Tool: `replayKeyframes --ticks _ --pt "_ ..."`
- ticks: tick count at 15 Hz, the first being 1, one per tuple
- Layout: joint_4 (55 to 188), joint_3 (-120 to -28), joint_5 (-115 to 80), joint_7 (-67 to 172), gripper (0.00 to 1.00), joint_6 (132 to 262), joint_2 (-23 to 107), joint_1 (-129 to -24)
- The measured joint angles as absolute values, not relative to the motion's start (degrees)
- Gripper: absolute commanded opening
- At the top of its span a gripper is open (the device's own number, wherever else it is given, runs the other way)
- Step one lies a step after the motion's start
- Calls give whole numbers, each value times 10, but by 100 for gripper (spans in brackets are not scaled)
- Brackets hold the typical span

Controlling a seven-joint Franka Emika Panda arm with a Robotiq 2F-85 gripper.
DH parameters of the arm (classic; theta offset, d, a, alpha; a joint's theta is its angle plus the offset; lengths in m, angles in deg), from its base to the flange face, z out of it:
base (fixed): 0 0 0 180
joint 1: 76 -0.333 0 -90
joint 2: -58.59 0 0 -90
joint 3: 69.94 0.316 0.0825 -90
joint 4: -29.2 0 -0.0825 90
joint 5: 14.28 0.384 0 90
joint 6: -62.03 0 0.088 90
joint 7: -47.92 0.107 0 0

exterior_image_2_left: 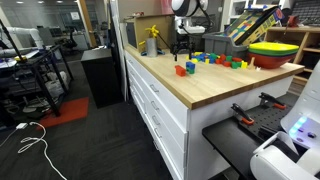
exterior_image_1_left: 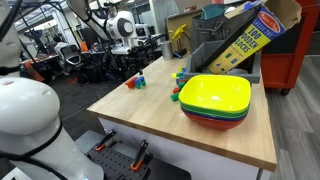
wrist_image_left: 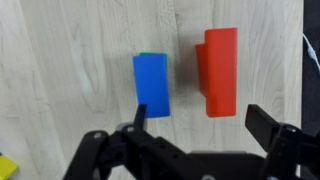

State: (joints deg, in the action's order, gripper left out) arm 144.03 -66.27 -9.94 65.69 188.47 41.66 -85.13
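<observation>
The jaws stand spread wide and hold nothing, hanging over a few blocks on the wooden table. In the wrist view a blue block lies just above one jaw's tip, with a sliver of green showing at its far end. A red block lies near it, apart and parallel, within the gap between the jaws. In an exterior view a stack of coloured bowls sits apart from them on the table.
</observation>
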Motion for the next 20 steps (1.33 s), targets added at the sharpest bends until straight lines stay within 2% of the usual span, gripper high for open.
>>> replayKeyframes --ticks 20 --pt "1481 -670 -99 657 100 1877 418 -833"
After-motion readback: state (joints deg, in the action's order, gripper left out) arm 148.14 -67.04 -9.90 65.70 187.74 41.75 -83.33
